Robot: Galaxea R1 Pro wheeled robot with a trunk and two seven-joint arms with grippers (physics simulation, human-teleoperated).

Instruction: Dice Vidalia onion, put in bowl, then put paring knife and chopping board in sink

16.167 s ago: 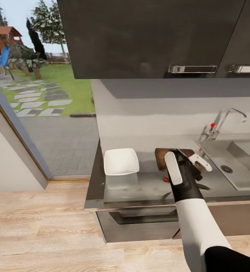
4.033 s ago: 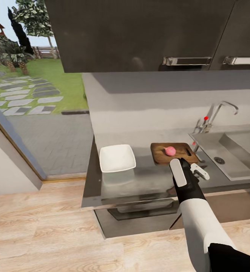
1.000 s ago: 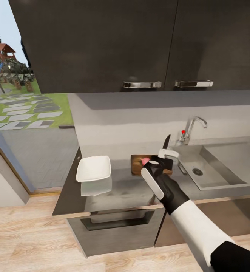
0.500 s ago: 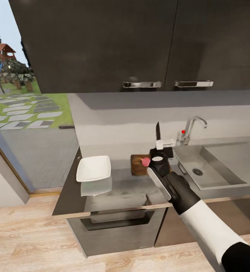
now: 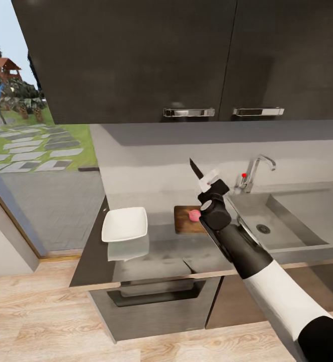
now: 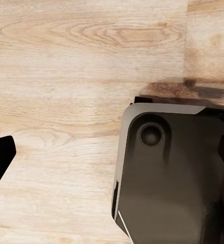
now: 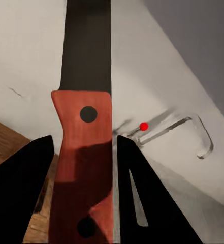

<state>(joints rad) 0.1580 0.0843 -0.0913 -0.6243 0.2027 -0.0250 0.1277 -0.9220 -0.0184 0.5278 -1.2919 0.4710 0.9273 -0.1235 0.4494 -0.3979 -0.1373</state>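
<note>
One Vidalia onion (image 5: 193, 215) sits on one chopping board (image 5: 185, 225) on the table (image 5: 156, 254), one bowl (image 5: 125, 223) well apart to its left, open surface between. Right gripper (image 5: 210, 184) hangs above the board's right end, clamped on one paring knife (image 7: 86, 152), blade tilted up-left. Sink (image 5: 292, 226) lies right.

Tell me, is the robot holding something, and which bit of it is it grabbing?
Yes. The right gripper holds the paring knife by its orange-red handle, one finger on each side, with the dark blade pointing up above the chopping board.
</note>
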